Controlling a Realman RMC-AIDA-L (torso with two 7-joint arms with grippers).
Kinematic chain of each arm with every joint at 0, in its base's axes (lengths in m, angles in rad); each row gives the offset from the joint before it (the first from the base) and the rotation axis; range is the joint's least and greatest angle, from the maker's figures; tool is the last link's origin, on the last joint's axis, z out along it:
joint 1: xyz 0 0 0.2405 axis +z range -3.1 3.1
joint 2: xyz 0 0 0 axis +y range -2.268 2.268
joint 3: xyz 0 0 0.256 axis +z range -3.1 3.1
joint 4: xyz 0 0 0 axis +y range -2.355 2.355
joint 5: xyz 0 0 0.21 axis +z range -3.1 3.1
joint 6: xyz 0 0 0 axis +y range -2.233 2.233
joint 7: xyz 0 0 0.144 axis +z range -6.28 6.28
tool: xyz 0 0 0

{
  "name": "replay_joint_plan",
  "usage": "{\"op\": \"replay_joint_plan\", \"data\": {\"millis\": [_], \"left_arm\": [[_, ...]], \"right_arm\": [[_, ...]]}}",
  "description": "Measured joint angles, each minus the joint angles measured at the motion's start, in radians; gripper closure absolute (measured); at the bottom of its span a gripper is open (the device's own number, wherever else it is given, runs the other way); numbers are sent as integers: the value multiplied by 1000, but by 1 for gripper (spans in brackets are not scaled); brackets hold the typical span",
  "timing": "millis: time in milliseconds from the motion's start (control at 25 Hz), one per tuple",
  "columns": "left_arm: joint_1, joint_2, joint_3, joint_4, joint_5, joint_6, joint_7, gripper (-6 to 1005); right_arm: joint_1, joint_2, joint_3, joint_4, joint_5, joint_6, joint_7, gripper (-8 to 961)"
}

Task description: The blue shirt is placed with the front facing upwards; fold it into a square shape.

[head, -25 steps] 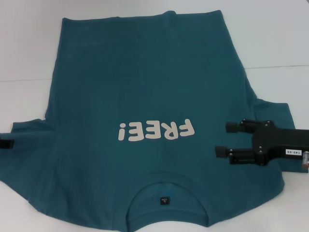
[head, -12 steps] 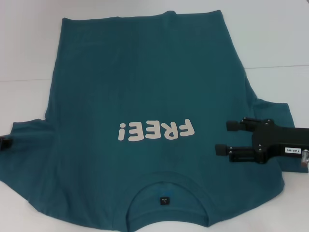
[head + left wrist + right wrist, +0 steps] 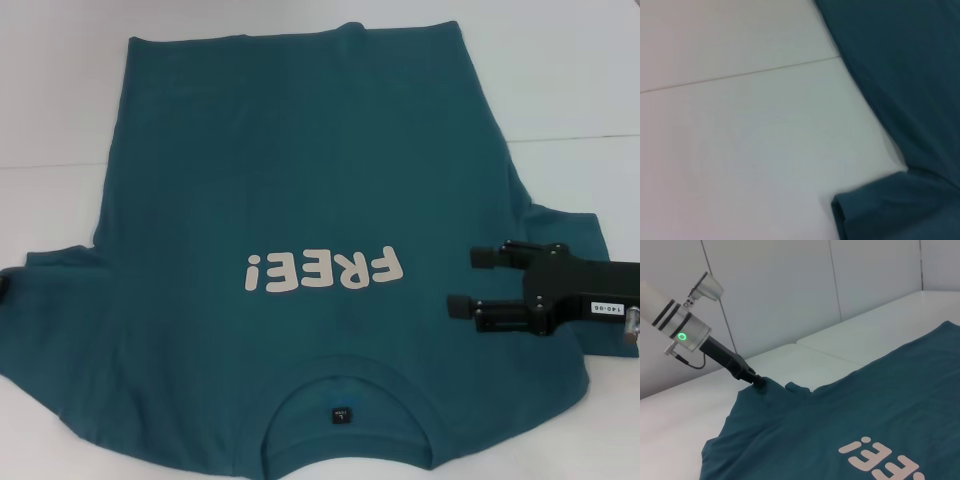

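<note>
Your left end effector slid off past 9 o'clock, grip unreadable, while the right end effector hovered open and empty at 3 o'clock over the blue shirt, flat and unfolded on the desk.

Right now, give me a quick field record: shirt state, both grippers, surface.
shirt: blue shirt spread flat, unfolded, front up, white FREE! lettering showing, collar at the near edge
left gripper: at the edge of the shirt's left sleeve, almost out of the head view; fingers not readable
right gripper: above the shirt's right shoulder area, fingers apart, pointing toward the lettering
surface: white table
fold progress: none visible
</note>
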Motion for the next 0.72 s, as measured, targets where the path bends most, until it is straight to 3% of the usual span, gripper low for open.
{"op": "replay_joint_plan", "data": {"millis": [160,400,600,720], "left_arm": [[-3,3,-6,-41,2,35,-9,979],[-25,19,-5,-95,6,118,-9,978],[-42,12,-2,-126,9,190,-40,977],[-49,-4,3,-167,11,250,-79,977]], "right_arm": [[-1,0,1,-1,0,-1,0,39],[-5,0,2,-7,0,-1,1,39],[-8,0,3,-6,1,1,1,39],[-9,-1,3,-6,1,1,1,39]]}}
